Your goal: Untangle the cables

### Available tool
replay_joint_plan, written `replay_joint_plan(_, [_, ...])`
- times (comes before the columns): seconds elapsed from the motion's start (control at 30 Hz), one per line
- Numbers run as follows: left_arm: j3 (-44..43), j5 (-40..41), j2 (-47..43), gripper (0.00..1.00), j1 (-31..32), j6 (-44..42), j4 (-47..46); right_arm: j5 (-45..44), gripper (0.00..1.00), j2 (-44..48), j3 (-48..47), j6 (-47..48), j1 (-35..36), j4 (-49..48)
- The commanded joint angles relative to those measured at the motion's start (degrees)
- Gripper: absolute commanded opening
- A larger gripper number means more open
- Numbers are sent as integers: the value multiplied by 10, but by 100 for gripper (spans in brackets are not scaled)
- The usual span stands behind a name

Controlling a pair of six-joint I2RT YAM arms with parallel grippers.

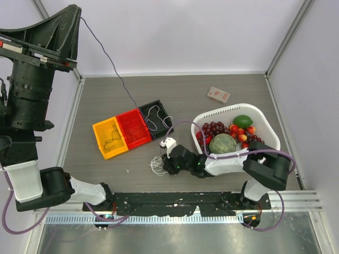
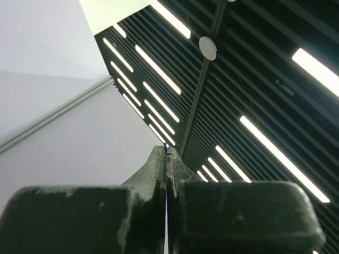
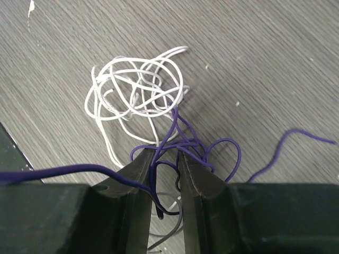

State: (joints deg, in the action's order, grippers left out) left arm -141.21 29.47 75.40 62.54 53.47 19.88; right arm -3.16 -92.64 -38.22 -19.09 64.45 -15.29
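Observation:
A white cable tangle [image 3: 137, 90] lies on the grey table, with loops of dark purple cable [image 3: 228, 153] knotted into its near side. My right gripper [image 3: 161, 154] is low over that purple part, its jaws a little apart with purple strands and a dark strand running between them. From above, the right gripper [image 1: 167, 165] sits just right of the white tangle [image 1: 157, 165]. My left gripper [image 1: 74, 10] is raised high at the upper left. It is shut [image 2: 166, 151] on a thin purple cable [image 1: 106, 55] that slants down towards the bins.
Three small bins stand side by side: yellow [image 1: 100, 129] with a dark cord, red [image 1: 133, 127], and black [image 1: 164, 111] with a white cord. A white basket [image 1: 265, 127] of fruit stands on the right, and a small box [image 1: 218, 94] behind it.

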Motion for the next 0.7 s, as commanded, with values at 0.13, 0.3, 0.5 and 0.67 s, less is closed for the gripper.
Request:
replay_joint_plan(0.13, [-28, 37, 6, 0, -1, -43, -77, -48, 34, 79, 31, 35, 5, -4])
replay_joint_plan(0.3, [-18, 55, -6, 0, -1, -58, -80, -54, 43, 124, 31, 38, 4, 22])
replay_joint_plan(0.5, [18, 65, -21, 0, -1, -43, -72, 6, 69, 213, 21, 35, 4, 21])
replay_joint_plan(0.67, [16, 64, -23, 0, -1, -36, -63, 21, 78, 218, -21, 45, 4, -5])
